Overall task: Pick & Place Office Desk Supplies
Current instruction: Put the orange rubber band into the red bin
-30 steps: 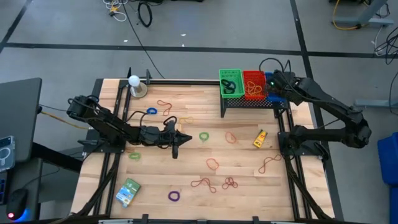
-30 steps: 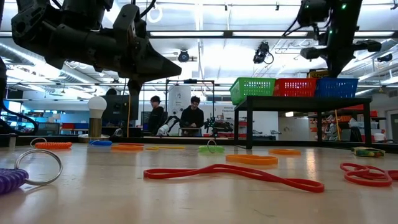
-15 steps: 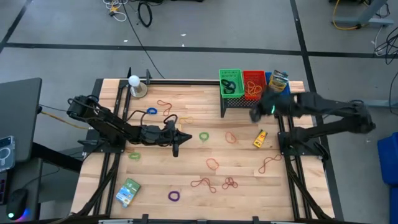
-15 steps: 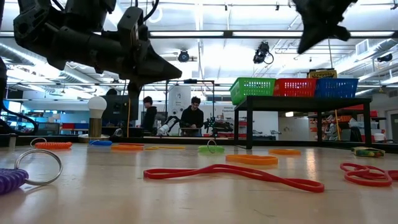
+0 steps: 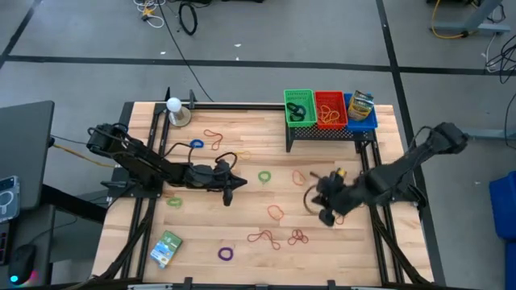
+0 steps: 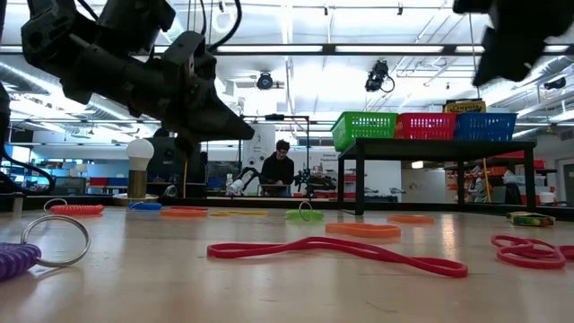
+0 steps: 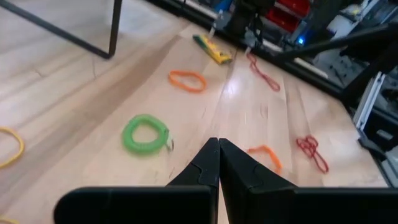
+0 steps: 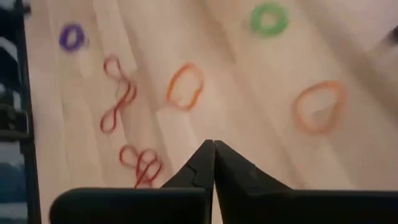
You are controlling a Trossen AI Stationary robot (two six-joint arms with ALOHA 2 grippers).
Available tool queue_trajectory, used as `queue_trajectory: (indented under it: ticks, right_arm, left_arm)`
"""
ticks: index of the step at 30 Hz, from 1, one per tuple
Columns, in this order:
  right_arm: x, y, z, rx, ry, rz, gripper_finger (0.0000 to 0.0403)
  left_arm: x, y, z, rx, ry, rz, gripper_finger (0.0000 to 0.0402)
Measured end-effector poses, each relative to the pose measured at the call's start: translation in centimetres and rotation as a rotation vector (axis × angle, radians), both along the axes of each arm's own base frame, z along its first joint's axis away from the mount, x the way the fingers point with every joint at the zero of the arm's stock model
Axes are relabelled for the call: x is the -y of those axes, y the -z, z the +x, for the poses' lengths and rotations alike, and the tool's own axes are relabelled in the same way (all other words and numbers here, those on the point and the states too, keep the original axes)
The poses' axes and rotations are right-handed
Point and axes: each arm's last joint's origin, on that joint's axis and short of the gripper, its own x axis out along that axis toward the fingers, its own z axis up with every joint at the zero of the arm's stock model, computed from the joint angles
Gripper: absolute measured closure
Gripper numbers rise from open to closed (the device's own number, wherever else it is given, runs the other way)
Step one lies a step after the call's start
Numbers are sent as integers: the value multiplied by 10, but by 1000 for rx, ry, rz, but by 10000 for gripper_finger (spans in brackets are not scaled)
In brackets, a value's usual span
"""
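Loose office desk supplies lie flat on the wooden table: a green ring, orange bands, red bands, a purple ring, a blue ring and a green-blue packet. A yellow crayon box stands in the blue basket. My left gripper hangs shut above the table, left of the green ring. My right gripper hangs shut over the table's middle right, above the orange band. A small yellow supply lies beside the right arm.
A black rack at the far right carries a green basket and a red basket beside the blue one. A white ball on a round base stands at the far left. People show in the room behind.
My right gripper has swung from above the baskets at the far right toward the near edge and the table's middle, sinking and turning until it points down at the bands. My left gripper has tipped a little further downward in place. Both have stayed shut.
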Motion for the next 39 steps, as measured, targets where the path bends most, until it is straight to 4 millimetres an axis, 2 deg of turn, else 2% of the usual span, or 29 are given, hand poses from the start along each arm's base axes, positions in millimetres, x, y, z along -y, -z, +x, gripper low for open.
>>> queue_trajectory:
  ticks: [4, 8, 13, 16, 18, 22, 27, 34, 39]
  right_arm:
    - [-19, 27, 11, -68, 12, 1, 358]
    - [-24, 52, 28, -110, 154, 26, 305]
    - [-4, 72, 42, -165, 467, 100, 232]
    - [19, 75, 50, -147, 618, 108, 204]
    - [36, 81, 54, -124, 667, 114, 199]
    - [67, 101, 51, -142, 690, 103, 210]
    - [89, 116, 45, -170, 617, 87, 237]
    - [99, 132, 45, -233, 540, 43, 283]
    - [99, 135, 48, -227, 528, 37, 337]
  left_arm:
    - [2, -1, 5, -58, 12, -2, 395]
    - [3, -4, 11, -88, 15, 3, 394]
    - [4, -6, 12, -83, 37, -17, 394]
    - [5, -6, 12, -86, 56, -14, 394]
    - [5, -6, 12, -93, 76, 0, 394]
    - [6, -5, 12, -100, 111, 18, 393]
    - [6, -5, 12, -102, 117, 20, 393]
    - [6, -5, 12, -107, 118, 25, 393]
    - [6, -5, 12, -109, 117, 23, 393]
